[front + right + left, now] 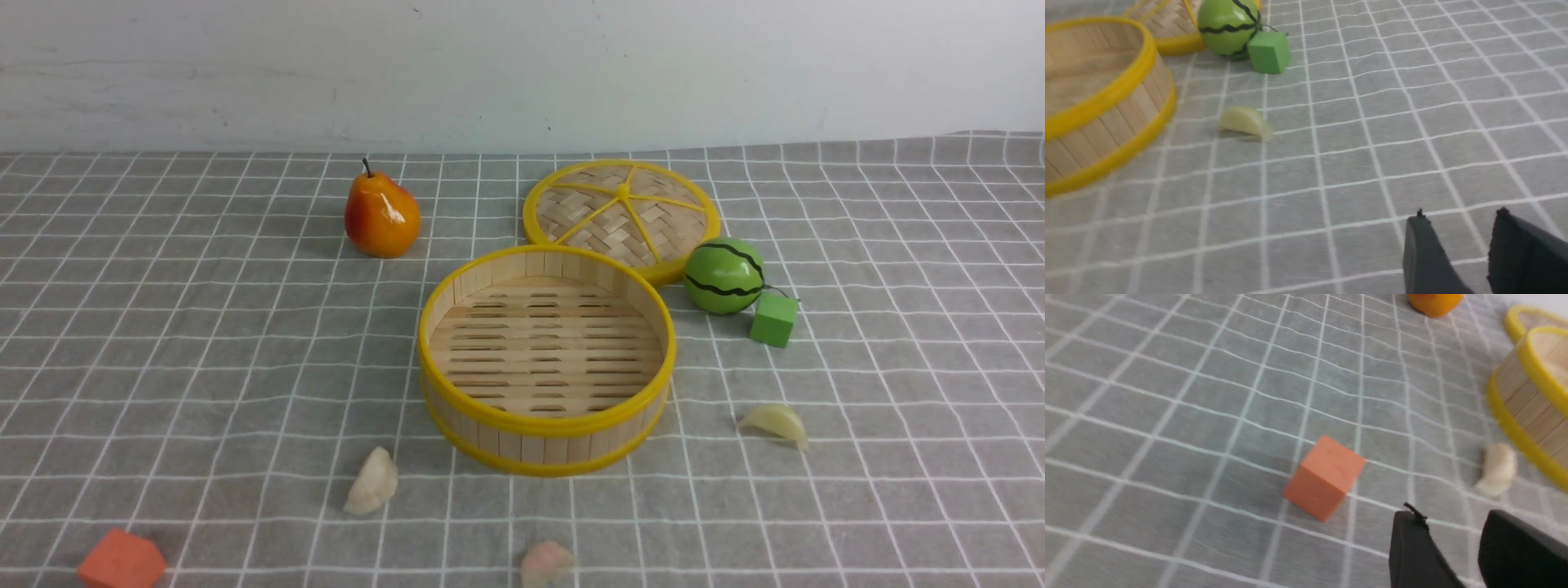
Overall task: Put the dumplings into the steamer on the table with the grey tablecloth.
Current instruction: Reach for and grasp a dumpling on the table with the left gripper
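The steamer (545,425) stands empty in the middle of the grey tablecloth (204,343). The cream-white dumpling (371,482) lies near its front left, the pinkish dumpling (547,563) at the front edge, and the pale yellowish dumpling (775,423) to its right. Neither gripper shows in the front view. In the left wrist view my left gripper (1453,520) is open and empty above the cloth, with the cream-white dumpling (1496,469) and the steamer wall (1527,404) beyond it. In the right wrist view my right gripper (1459,218) is open and empty; the yellowish dumpling (1245,121) lies well beyond it.
The woven lid (622,214) lies behind the steamer. A pear (381,214) stands at the back left. A green striped ball (723,276) and a green block (772,320) sit right of the steamer. An orange block (122,562) lies at the front left, close to my left gripper (1327,477).
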